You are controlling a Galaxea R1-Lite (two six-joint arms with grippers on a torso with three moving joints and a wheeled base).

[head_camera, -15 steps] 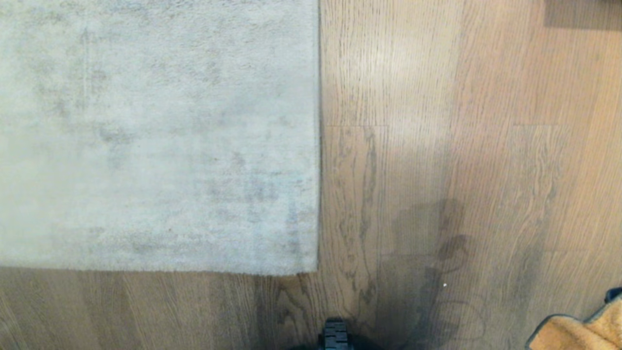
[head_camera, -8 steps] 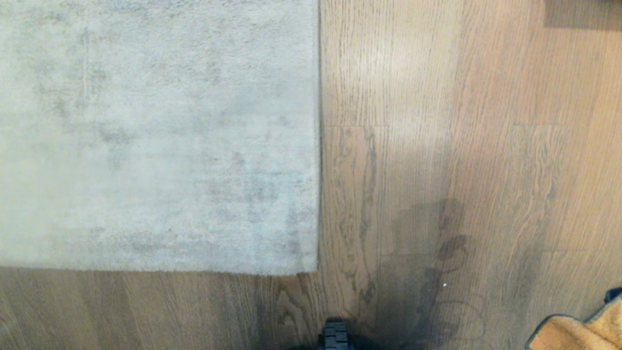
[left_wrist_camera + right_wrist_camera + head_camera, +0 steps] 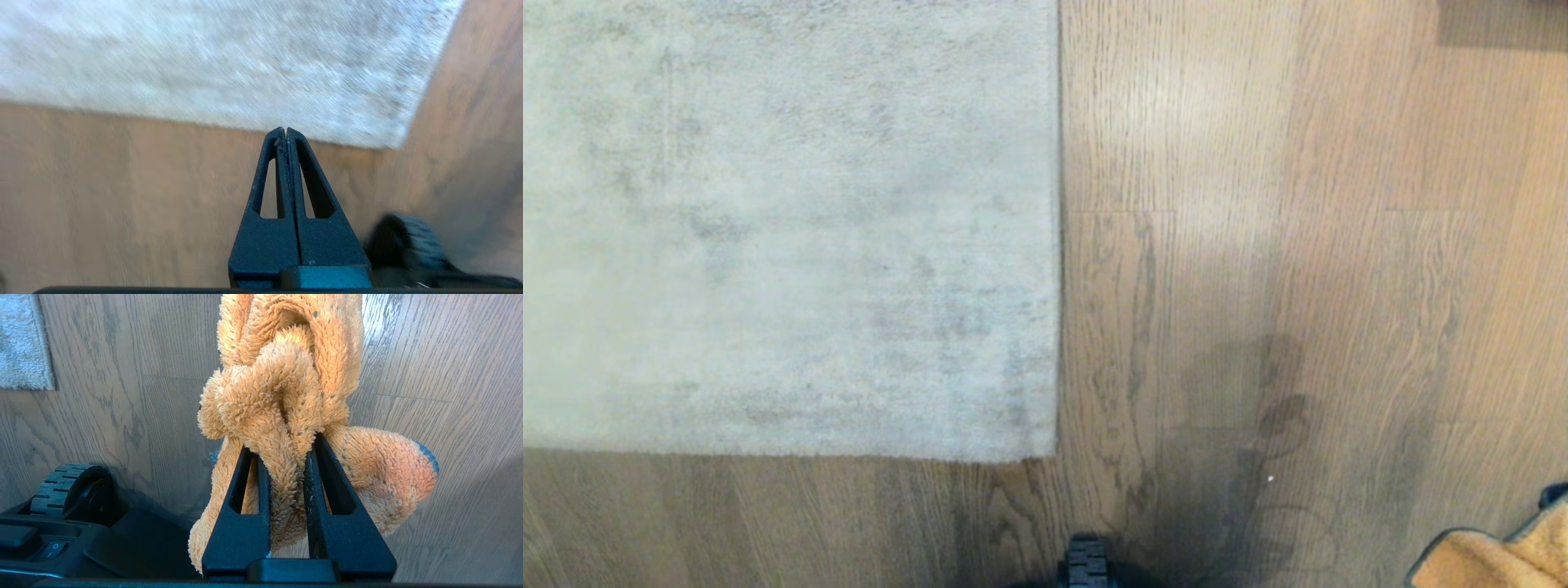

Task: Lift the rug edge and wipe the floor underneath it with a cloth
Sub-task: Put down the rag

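Note:
The pale grey rug lies flat on the wood floor (image 3: 1258, 245), filling the left of the head view. Its rug edge (image 3: 1058, 245) runs straight down to a square corner (image 3: 1049, 453). In the left wrist view my left gripper (image 3: 285, 130) is shut with nothing in it, hanging above the floor (image 3: 122, 183) just short of the rug edge (image 3: 204, 122). My right gripper (image 3: 282, 451) is shut on the fluffy orange cloth (image 3: 282, 375), which hangs bunched over the floor (image 3: 449, 375). A corner of that cloth (image 3: 1503, 555) shows at the bottom right of the head view.
My base's black wheel (image 3: 1086, 563) sits at the bottom middle of the head view, also seen in the right wrist view as a wheel (image 3: 65, 490) on the black base. A dark shadowed shape (image 3: 1499, 23) lies at the far right top.
Nothing has changed in the head view; the rug lies flat and the cloth corner stays at the bottom right.

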